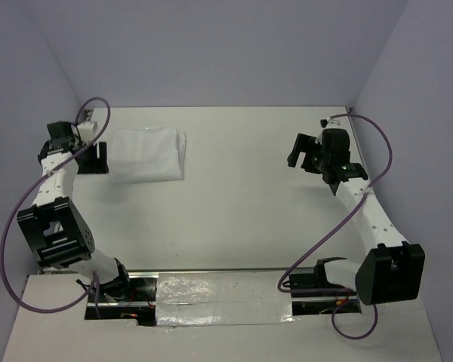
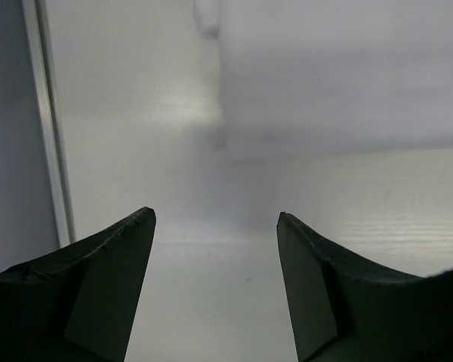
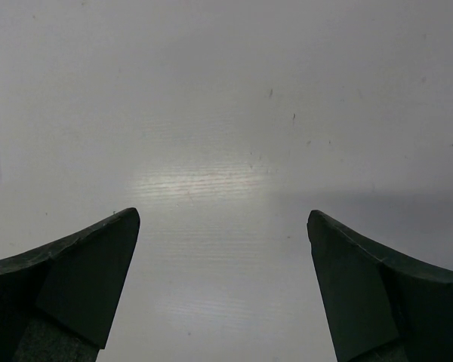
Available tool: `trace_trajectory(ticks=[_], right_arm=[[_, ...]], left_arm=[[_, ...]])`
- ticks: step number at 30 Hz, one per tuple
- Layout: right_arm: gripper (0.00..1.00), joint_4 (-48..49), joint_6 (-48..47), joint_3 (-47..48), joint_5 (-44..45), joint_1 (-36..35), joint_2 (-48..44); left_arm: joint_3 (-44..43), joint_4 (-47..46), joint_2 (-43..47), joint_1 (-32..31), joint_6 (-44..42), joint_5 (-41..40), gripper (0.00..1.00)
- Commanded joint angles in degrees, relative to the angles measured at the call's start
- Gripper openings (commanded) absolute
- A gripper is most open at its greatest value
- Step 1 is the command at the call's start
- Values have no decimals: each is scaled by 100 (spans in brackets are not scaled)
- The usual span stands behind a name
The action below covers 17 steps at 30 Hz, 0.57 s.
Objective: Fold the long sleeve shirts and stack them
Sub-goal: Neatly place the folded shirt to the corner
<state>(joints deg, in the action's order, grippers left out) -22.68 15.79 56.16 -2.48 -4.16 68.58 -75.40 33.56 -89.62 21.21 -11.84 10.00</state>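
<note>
Lying folded far left on the tabletop in the top view, the long sleeve shirt has the left end effector just beside its left edge; the right end effector is well apart. Left wrist: jaws spread, holding nothing, shirt blurred ahead. Right wrist: jaws wide, holding nothing, over the tabletop

You can read no text, label, brand or number in any of the three views (no sign either).

One long sleeve shirt, one table, two purple cables, and two grippers: left gripper, right gripper.
</note>
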Motion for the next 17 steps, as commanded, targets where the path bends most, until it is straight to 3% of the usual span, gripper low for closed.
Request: trace_trajectory(ticks=[1,5,17], right_arm=[[100,465,108,-289,11,21,-195],[100,1132,222,-903,-305,21,-546],[100,1809,223,-1643,-376,21,-1346]], left_arm=[[1244,-226,409,286,261,-507,78],[2098,-614,929,296,269,-709,78],[1897,-754,674,296,454,-534,77]])
